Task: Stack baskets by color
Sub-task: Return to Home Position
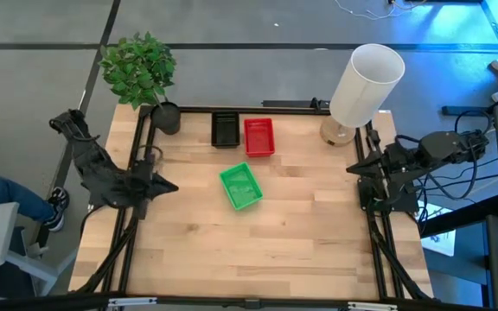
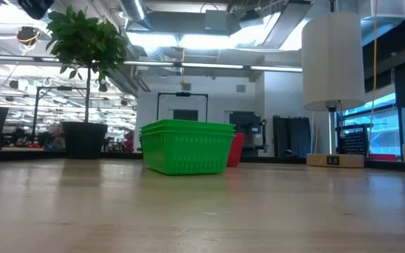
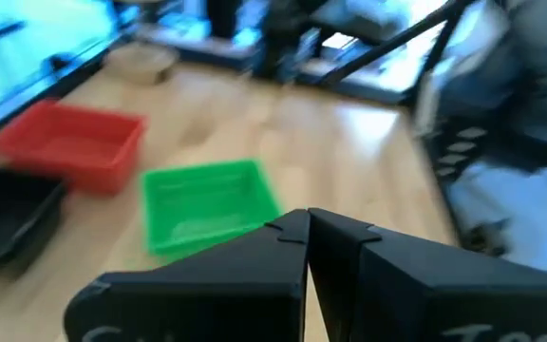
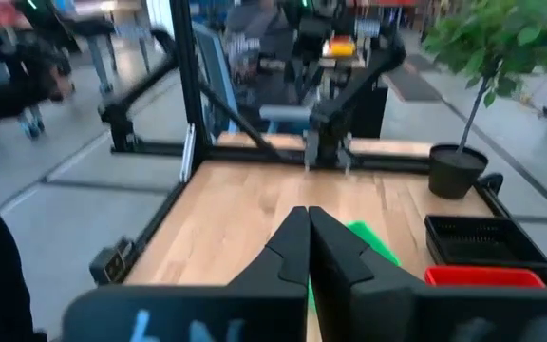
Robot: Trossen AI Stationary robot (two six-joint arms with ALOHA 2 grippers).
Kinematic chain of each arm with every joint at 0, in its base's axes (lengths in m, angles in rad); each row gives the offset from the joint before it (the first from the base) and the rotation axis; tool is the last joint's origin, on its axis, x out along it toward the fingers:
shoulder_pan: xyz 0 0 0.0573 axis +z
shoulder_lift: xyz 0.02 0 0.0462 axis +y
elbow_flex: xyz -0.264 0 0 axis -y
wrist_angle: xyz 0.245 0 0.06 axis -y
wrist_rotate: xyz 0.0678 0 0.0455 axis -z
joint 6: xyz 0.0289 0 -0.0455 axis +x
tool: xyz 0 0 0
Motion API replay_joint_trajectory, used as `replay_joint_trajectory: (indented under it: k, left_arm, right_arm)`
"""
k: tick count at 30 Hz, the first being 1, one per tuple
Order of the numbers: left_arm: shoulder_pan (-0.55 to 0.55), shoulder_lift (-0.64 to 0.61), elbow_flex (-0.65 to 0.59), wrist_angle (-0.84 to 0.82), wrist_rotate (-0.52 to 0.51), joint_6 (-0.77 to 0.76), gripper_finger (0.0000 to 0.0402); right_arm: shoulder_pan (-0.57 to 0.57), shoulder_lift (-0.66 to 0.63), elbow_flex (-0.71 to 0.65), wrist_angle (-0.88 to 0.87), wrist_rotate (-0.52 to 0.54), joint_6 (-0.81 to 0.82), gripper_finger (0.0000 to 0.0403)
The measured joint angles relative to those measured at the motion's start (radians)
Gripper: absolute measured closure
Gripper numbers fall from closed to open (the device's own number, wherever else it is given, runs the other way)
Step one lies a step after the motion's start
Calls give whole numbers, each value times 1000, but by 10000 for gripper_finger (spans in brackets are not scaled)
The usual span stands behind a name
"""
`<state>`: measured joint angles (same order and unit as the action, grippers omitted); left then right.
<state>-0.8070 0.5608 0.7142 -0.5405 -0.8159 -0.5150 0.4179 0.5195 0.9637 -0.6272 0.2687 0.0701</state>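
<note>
A green basket (image 1: 240,187) rests on its bottom mid-table; in the low view the green basket (image 2: 187,146) shows layered rims, like nested ones. A red basket (image 1: 258,136) and a black basket (image 1: 225,130) sit side by side near the far edge. My left gripper (image 1: 173,185) hovers shut at the table's left edge, pointing toward the green basket (image 3: 207,204). My right gripper (image 1: 351,170) hovers shut at the right edge, pointing across the table. Both hold nothing: the left gripper (image 3: 308,233) and the right gripper (image 4: 309,223) have their fingertips together.
A black plant pot (image 1: 167,117) with a leafy plant stands at the far left corner. A white lampshade (image 1: 366,82) on a wooden base stands at the far right corner. Black frame rails (image 1: 137,216) run along the table's left and right edges. Bare wood lies near the front.
</note>
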Motion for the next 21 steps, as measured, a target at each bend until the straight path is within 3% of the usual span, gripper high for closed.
replay_joint_trajectory:
  k: [6,15,21]
  left_arm:
    - [1,-236,-169,263,161,274,402]
    - [2,-552,-297,284,296,446,402]
    - [3,-558,-290,298,405,552,402]
  right_arm:
    - [0,-84,-90,89,-5,5,403]
    - [0,-216,-275,277,-27,1,403]
    - [0,-337,-368,334,-27,-1,403]
